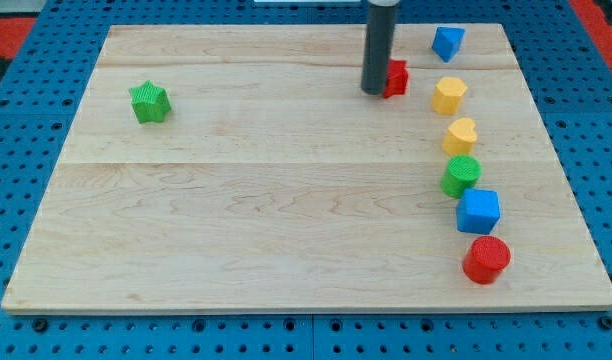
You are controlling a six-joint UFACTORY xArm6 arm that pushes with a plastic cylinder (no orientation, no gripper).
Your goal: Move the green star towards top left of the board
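1. Pale wood makes up the board [286,200], which lies on a blue perforated surface [26,90]; this is the one camera view.
2. The green star [149,102] sits in the board's upper left part, well apart from every other block and well apart from my tip.
3. My tip [373,91] rests on the board near the view's top, a little right of centre. The rod ends plainly with nothing to spread or pinch, and it grips no block.
4. Just right of my tip is a red block [396,77], partly hidden by the rod so its shape is unclear; whether the two touch I cannot tell.
5. A blue block [447,43] of angular shape lies near the board's top right corner.
6. Down the view's right side runs a loose curve of blocks: a yellow block [449,95], a yellow heart-like block [461,135], a green cylinder [462,175], a blue cube [478,211] and a red cylinder [486,260].
7. The green cylinder and blue cube sit just beside each other; the blue cube and red cylinder are near too.
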